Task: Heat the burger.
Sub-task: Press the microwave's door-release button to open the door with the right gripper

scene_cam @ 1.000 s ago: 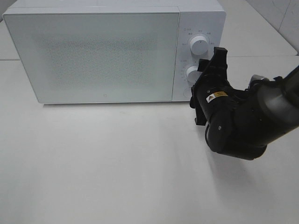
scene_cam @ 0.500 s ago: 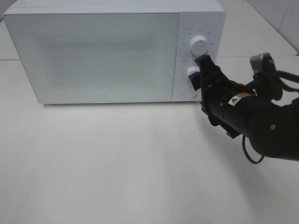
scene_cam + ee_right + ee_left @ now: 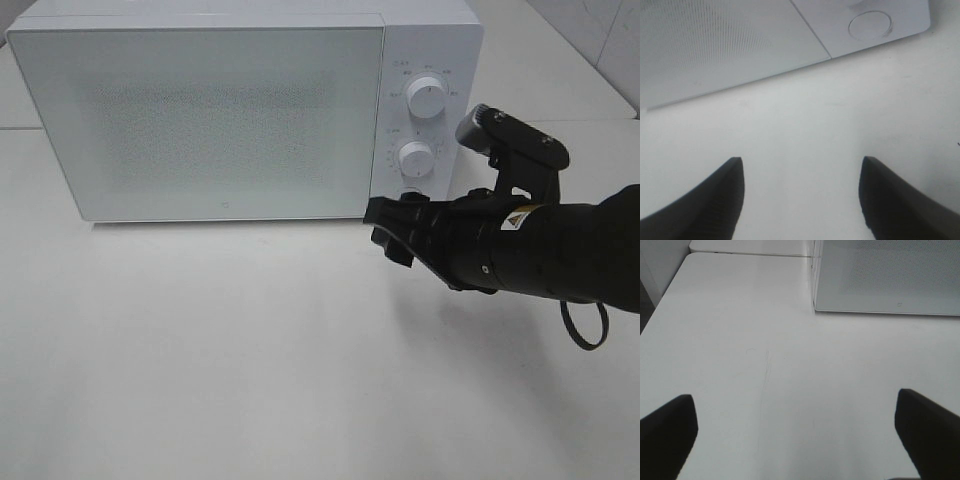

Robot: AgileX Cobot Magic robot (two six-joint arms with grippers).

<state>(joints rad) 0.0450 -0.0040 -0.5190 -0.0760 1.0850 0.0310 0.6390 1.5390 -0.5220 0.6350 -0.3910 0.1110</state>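
Note:
The burger is out of view in every frame. The white microwave (image 3: 230, 120) stands at the back of the table with its frosted door shut. My right gripper (image 3: 388, 228) hovers low in front of the microwave's lower right corner, just below the control panel. In the right wrist view its jaws (image 3: 800, 195) stand open with only bare table between the fingers (image 3: 715, 200). The round button (image 3: 870, 25) at the foot of the panel lies ahead of them. My left gripper (image 3: 795, 435) is open over bare table, left of the microwave (image 3: 890, 275), and does not show in the exterior view.
Two white dials, the upper dial (image 3: 427, 98) and the lower dial (image 3: 415, 157), sit on the control panel right of the door. The white table (image 3: 200, 350) stretches out in front of the microwave. A seam between tabletops (image 3: 750, 253) runs behind the left side.
My right arm has swung down from in front of the dials to the microwave's lower right corner, its wrist turning so the fingers point left along the base. The jaws kept their width.

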